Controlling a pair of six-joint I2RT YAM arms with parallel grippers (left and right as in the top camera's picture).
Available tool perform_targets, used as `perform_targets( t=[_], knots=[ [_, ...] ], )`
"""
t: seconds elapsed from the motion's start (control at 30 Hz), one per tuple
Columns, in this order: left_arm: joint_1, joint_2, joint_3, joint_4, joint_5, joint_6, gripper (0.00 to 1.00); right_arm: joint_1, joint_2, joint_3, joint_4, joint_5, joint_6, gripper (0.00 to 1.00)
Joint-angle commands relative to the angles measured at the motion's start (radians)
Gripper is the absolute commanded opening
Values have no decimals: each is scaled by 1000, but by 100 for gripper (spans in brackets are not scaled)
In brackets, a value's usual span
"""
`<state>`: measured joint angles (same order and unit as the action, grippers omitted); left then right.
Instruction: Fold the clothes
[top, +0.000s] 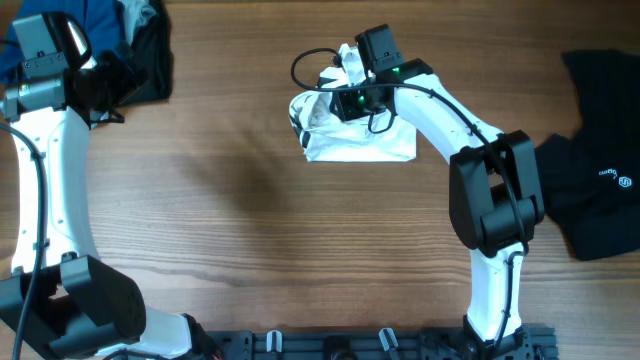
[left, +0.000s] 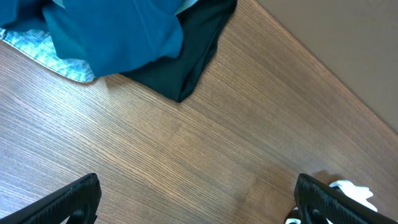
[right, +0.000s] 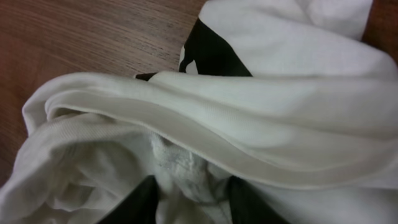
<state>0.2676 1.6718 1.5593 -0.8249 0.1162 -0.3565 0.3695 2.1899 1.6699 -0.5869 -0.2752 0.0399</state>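
The white shirt (top: 360, 140) lies bunched at 12 o'clock on the worktop (top: 250, 220), partly doubled over, with a black-marked part (right: 211, 53) at its 9 o'clock edge. The right pincer (right: 186, 186) is down in it, and its two dark fingers (right: 134, 205) are closing on a crumpled tuft of white cloth between them, just under a thick rolled hem (right: 217, 134).

The left pincer (left: 198, 190) hangs with its jaws wide apart and nothing between them, at 10 o'clock near a heap of a blue piece (left: 112, 31) and a black piece (left: 193, 56). A black garment (top: 600, 160) with a small white logo lies apart at 3 o'clock.

The shirt looks light, limp and thick enough to hold creases. It will likely sag and drag rather than slide flat, and a pinch in the middle gathers more wrinkles. The hem, a shoulder seam or a corner seems the better hold, since the doubled cloth there gives the fingers something firm and lets the rest hang straight. Two holds well apart would probably spread it best.

No basket, box or bin shows in any view, and every garment lies straight on the wood.
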Motion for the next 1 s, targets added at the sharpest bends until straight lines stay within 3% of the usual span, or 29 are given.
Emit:
perform_targets(
  t=[0.0,0.13,0.3,0.37,0.57,0.83,0.97],
  knots=[
    [-1,14,-2,5,-13,12,100,-5,17,1,9,17,-9,25],
    [-1,13,-2,5,-13,12,100,-16,-11,2,2,17,24,15],
    [-1,13,-2,5,-13,12,100,-52,-97,2,-29,16,55,11],
    [-1,14,-2,5,-13,12,100,-76,-146,2,-66,16,71,4],
    [-1,13,-2,5,-13,12,100,-151,-257,2,-262,-23,65,4],
    [-1,13,-2,5,-13,13,100,-237,-266,-21,-617,18,69,4],
    [-1,13,-2,5,-13,13,100,-267,-266,-82,-678,21,69,4]
  ],
)
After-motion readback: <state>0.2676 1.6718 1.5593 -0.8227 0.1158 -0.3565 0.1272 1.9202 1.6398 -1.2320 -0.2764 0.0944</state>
